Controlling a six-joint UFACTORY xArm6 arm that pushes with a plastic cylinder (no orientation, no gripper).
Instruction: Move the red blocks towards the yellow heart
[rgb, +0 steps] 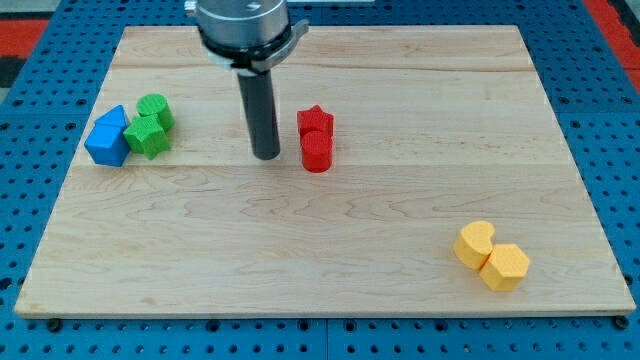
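Observation:
Two red blocks touch each other above the board's middle: a red star (315, 120) and, just below it, a red cylinder (317, 152). The yellow heart (474, 243) lies at the view's lower right, touching a yellow hexagon (505, 267) on its lower right. My tip (266, 156) rests on the board just left of the red cylinder, a small gap apart. The rod rises straight up to the arm's grey mount at the view's top.
At the view's left, a blue block (108, 137) touches a green star (147, 135), with a green cylinder (156, 109) just above it. The wooden board (320, 270) lies on a blue pegboard surface.

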